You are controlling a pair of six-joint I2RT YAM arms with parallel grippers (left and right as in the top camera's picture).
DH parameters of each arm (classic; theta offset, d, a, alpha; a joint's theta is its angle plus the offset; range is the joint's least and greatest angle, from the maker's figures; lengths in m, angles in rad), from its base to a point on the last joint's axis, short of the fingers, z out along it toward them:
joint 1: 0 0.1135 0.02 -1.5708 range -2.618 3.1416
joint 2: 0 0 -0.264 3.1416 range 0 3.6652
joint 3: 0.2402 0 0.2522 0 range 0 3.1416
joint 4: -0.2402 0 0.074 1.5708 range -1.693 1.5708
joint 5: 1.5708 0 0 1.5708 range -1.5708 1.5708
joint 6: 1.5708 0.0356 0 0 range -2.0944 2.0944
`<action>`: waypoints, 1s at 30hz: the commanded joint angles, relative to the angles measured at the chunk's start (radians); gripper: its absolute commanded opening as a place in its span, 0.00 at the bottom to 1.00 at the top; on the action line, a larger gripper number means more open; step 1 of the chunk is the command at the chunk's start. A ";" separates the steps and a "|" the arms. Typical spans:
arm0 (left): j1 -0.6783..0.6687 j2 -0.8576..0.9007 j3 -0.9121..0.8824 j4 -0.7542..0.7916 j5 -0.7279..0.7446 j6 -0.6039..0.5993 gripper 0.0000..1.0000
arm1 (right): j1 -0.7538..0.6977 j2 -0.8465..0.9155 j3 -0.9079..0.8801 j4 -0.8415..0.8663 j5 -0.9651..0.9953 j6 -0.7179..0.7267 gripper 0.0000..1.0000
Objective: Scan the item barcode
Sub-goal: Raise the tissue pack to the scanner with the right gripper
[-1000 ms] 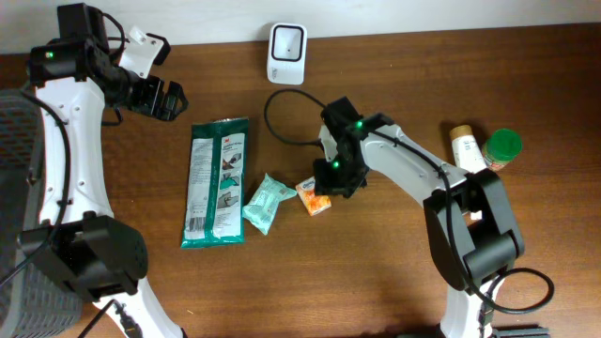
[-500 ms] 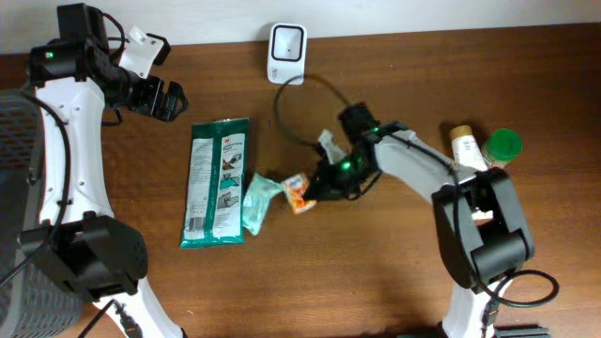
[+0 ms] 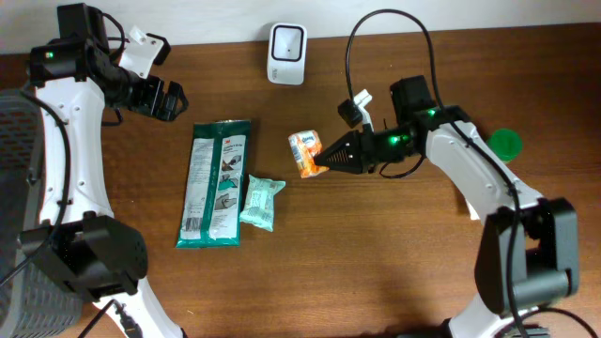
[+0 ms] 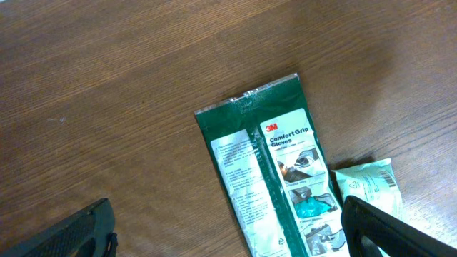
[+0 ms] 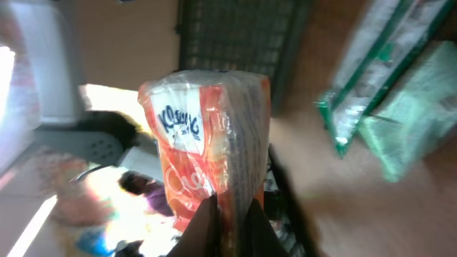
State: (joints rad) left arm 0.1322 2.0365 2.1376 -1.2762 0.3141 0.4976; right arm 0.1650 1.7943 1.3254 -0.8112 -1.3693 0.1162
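Observation:
The item, a small orange tissue packet (image 3: 303,153), hangs above the table, held by its right end with my right gripper (image 3: 322,161) shut on it. In the right wrist view the packet (image 5: 207,143) stands up from the pinched fingers of the right gripper (image 5: 228,214), its label side in view. No barcode shows on it. The white barcode scanner (image 3: 286,42) sits at the table's far edge, up and left of the packet. My left gripper (image 3: 158,96) hovers open and empty over the far left of the table, and its dark fingers (image 4: 75,235) frame the green glove pack and wood.
A green glove pack (image 3: 216,183) (image 4: 275,178) lies left of centre with a teal wipe packet (image 3: 261,204) (image 4: 368,185) beside it. A green-capped bottle (image 3: 504,144) stands behind the right arm. A black cable (image 3: 376,19) arcs overhead. A grey basket (image 3: 19,188) sits at the left edge.
My right gripper has closed on the orange packet and lifted it off the table, swinging up. The teal packet was nudged left. The left arm has stayed still.

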 commanded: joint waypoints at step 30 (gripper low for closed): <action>0.002 -0.010 0.007 -0.001 0.004 0.013 0.99 | 0.301 0.667 0.716 0.896 1.775 -0.948 0.04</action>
State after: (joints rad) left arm 0.1314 2.0365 2.1376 -1.2762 0.3138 0.4976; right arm 0.4679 2.4733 2.0281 0.0917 0.3962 -0.8642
